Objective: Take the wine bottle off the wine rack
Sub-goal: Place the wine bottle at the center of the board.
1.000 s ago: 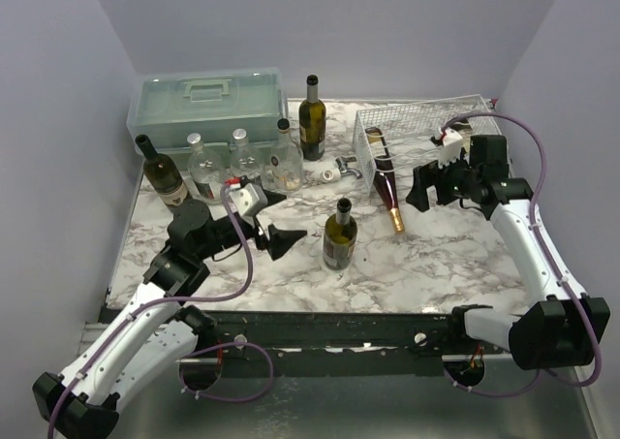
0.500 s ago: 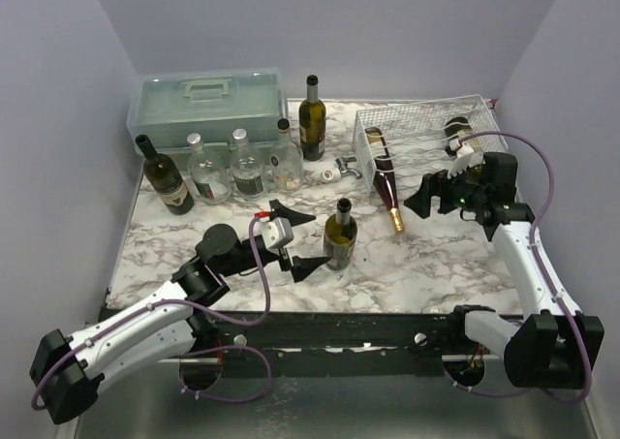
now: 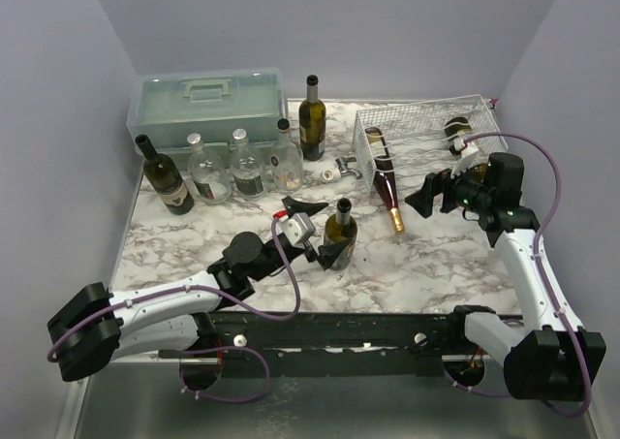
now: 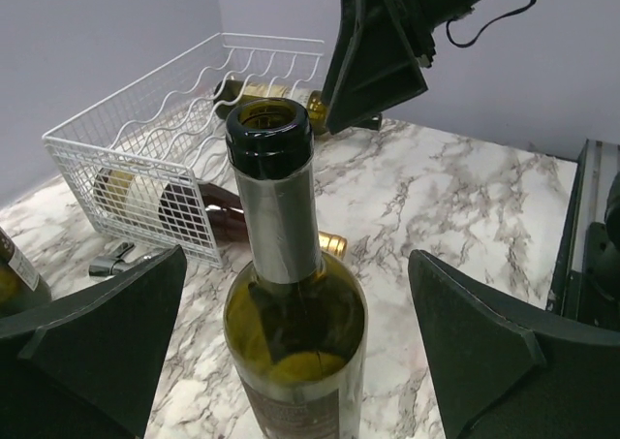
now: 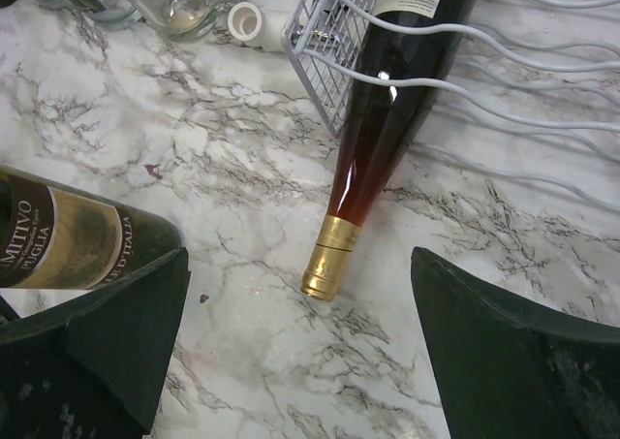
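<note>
1 wine rack [image 3: 426, 119]: 2 bottles [image 3: 383, 172] [image 3: 455, 127]; 6 upright outside. L gripper [image 3: 329, 231] open round green bottle [image 4: 291, 265], R gripper [image 3: 426, 195] open.

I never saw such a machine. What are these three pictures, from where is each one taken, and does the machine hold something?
Two robot arms stand at a marble table. One picture looks down from above; the other two come from cameras on the wrists. The left gripper is open around an upright green bottle, not touching it. The right gripper is open over a dark red bottle lying partly out of the white wire rack. Nothing is held. Other bottles and a toolbox stand behind.
</note>
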Tool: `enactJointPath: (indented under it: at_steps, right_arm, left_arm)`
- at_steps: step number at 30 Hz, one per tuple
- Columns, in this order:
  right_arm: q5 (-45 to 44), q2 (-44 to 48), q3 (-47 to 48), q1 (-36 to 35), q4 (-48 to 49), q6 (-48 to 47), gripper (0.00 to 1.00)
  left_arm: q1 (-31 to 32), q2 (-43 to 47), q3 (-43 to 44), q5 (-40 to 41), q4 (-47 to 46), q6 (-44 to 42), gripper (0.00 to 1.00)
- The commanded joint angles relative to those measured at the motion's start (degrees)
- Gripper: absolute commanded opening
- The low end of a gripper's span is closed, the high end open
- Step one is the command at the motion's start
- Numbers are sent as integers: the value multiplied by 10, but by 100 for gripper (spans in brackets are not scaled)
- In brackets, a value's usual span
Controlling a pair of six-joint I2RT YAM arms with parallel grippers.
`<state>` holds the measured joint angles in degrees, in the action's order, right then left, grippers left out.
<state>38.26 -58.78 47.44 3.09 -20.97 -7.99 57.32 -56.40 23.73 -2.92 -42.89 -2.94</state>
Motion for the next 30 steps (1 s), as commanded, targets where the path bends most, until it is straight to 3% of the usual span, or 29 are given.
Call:
enactJointPath:
  at_steps: [1,11,15,20,30]
  right_arm:
    - [13,6,-7,0,9,-9,100]
    - [16,-1,-6,1,6,-12,100]
    - [16,-3,-5,1,5,-13,99]
    - [16,-2,-5,1,4,-14,100]
    - [16,-2,-5,0,2,-16,99]
  left_arm:
    - [28,-41,10,108,-99,10,97]
    - [66,-110,35,196,-160,-21,79]
    - [68,-131,44,211,-168,-36,67]
    - [68,-148,53,215,-174,-43,42]
    - [68,-166,65,193,-174,-57,41]
